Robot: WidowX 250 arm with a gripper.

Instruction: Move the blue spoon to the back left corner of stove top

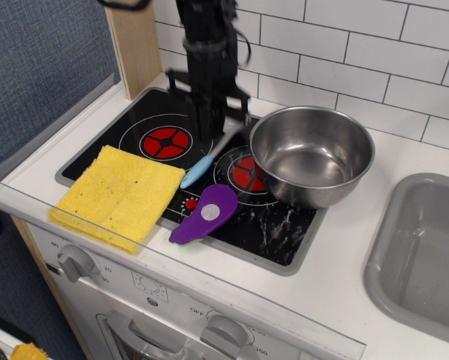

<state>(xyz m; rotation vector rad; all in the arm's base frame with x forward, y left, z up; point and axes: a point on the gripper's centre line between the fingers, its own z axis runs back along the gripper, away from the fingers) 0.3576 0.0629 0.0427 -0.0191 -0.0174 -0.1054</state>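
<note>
White-tiled wall behind stove top [134, 124]; tool [223, 129] pinching blue spoon [203, 165], tilted, raised.

even, bright light is falling from above, casting soft shadows. glare is showing on the bowl [312, 155] and faint reflections are lying on the stove top [142, 124]. the arm [207, 60] is blurring with motion; the rest is staying fairly sharp, slightly grainy.
</note>
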